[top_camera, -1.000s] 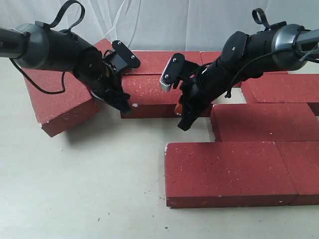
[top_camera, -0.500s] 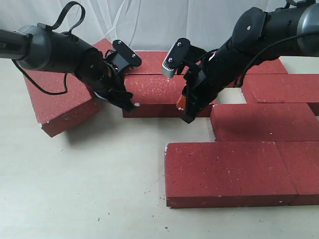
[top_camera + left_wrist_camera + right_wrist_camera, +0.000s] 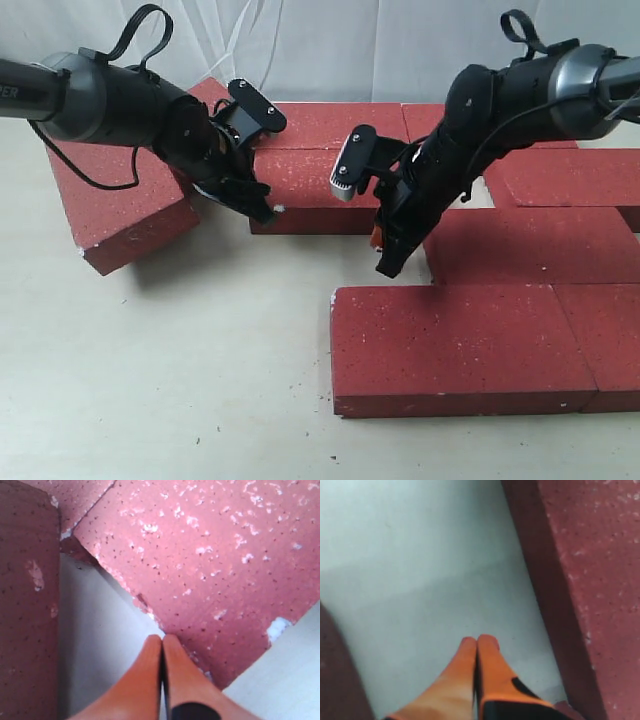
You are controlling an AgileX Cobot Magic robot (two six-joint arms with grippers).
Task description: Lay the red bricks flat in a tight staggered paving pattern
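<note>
Several red bricks lie flat on the pale table. One middle brick [image 3: 310,185] sits in front of the back row [image 3: 330,122]. My left gripper [image 3: 271,212] is shut and empty, its orange tips [image 3: 162,639] pressed against that brick's near left edge [image 3: 210,555]. A skewed brick [image 3: 120,205] lies apart at the far left. My right gripper [image 3: 385,268] is shut on nothing [image 3: 478,640]. It points down at bare table in the gap between the middle brick, the right-hand brick [image 3: 530,245] [image 3: 590,555] and the front brick [image 3: 460,345].
Another front brick [image 3: 612,340] abuts the first at the right edge. A brick [image 3: 570,175] lies at the right behind the third row. Bare table [image 3: 180,380] spreads over the front left. A white curtain [image 3: 330,45] closes the back.
My right gripper left the middle brick's right end and came down toward the front, into the gap. The left gripper and the middle brick shifted slightly to the right.
</note>
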